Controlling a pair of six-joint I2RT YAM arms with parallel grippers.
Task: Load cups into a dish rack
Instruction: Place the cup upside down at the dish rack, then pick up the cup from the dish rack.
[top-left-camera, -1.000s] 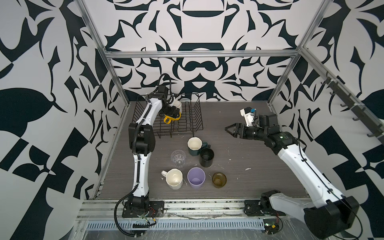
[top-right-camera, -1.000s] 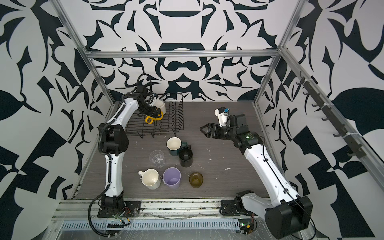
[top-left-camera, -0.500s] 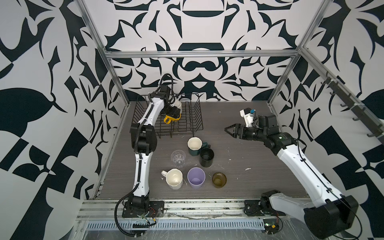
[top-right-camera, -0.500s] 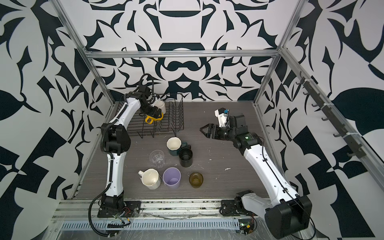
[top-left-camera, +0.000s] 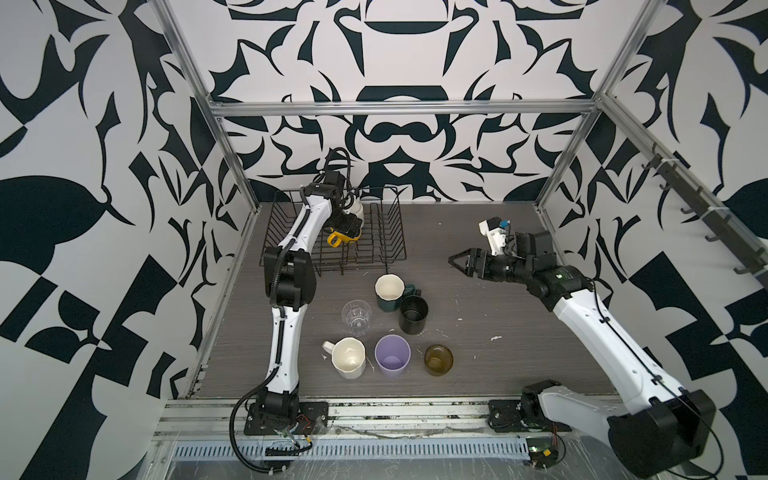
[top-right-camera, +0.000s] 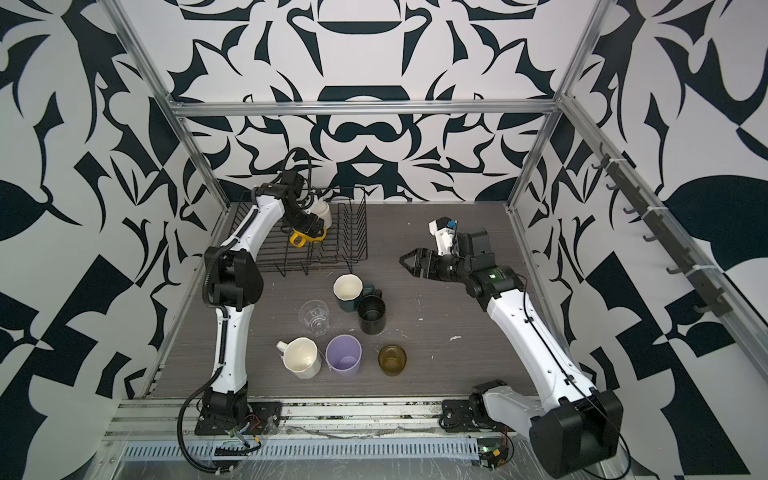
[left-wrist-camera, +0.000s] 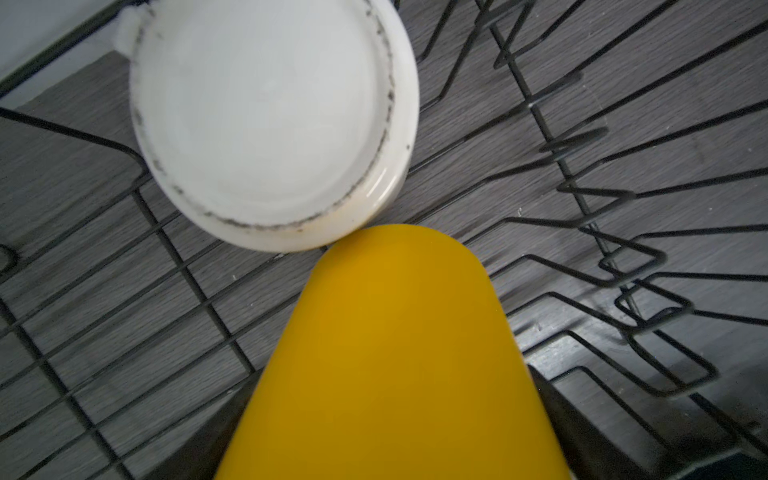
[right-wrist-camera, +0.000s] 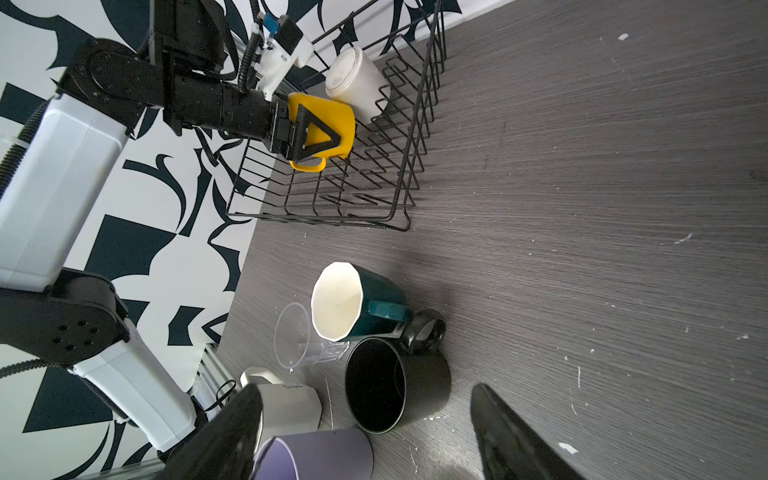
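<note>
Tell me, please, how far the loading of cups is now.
Done: one white mug sits upside down in the dish rack. In hand: the left fingers grip the yellow mug over the rack, beside the white one. Left: six on the table: dark-green mug, black mug, clear glass, cream mug, lilac tumbler, amber glass. The right fingers are open and empty.

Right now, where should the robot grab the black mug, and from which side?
Probably the rim of the black mug, on its open side facing the right hand, coming down from above with one finger inside. It stands upright with its mouth open, and its handle points toward the dark-green mug crowding its far side, so that side looks too tight.
</note>
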